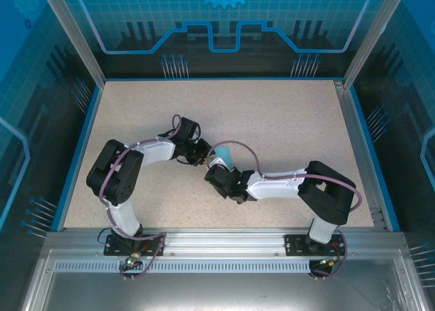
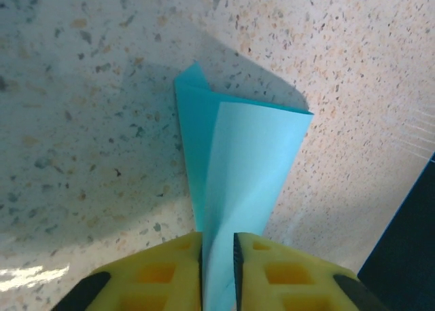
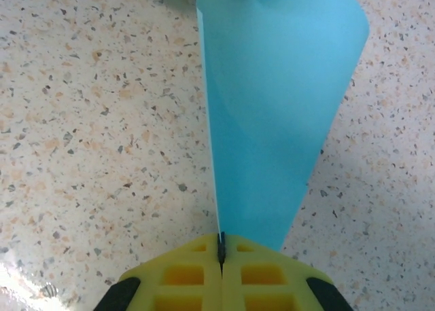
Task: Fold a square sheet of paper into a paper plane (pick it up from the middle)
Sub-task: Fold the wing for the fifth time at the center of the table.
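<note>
Square sheet of paper [image 3: 272,107], folded over, held at one end: right gripper [image 3: 221,248] clamps it, left gripper is open around the other.

Over the table [image 1: 306,121], the left tool [image 1: 202,153] and right tool [image 1: 218,167] meet, cyan paper [image 1: 225,153] between them.

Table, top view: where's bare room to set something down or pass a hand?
Free: far strip of the table along the back wall; far-right corner by the right rail; near patch between the arm bases. Crowded: centre, where left end effector is open around the paper and right end effector holds it.
</note>
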Robot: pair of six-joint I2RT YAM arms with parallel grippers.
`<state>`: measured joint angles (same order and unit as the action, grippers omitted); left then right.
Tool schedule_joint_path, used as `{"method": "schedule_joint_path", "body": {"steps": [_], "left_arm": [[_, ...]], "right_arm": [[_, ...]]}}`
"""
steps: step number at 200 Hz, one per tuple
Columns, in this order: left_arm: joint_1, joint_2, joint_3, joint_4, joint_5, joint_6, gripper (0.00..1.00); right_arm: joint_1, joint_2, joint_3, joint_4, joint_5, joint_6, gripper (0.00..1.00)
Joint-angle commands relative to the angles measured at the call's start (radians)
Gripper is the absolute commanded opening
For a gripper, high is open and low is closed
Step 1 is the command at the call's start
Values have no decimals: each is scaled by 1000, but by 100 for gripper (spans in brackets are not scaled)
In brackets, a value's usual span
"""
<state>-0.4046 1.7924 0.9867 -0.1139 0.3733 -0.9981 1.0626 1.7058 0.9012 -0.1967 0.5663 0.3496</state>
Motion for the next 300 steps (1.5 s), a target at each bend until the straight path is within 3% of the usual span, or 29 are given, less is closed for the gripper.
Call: {"method": "schedule_joint_path", "body": {"steps": [1,9,45,83,128,196,240,300], "left_arm": [[15,-69,-2,-58,-18,2,27],[19,-82,-6,-72,-32,2,35],[32,-140,-25,-110,-77,9,48],[33,-166,-28,-124,-83,14,51],[32,-164,-54,-56,-24,6,58],[16,-49,16,-12,66,-18,64],[15,21,88,-74,88,-15,56],[16,68,142,-191,76,53,20]], "right_arm": [[-55,-79,-64,90,-157,-9,2],[-76,-97,-86,120,-209,-12,2],[-199,-160,-177,240,-466,11,2],[-309,-171,-240,332,-647,34,2],[-373,-173,-271,382,-739,54,3],[-383,-153,-272,394,-809,34,6],[-362,-133,-242,351,-794,8,8],[-314,-128,-207,286,-701,-9,12]]}}
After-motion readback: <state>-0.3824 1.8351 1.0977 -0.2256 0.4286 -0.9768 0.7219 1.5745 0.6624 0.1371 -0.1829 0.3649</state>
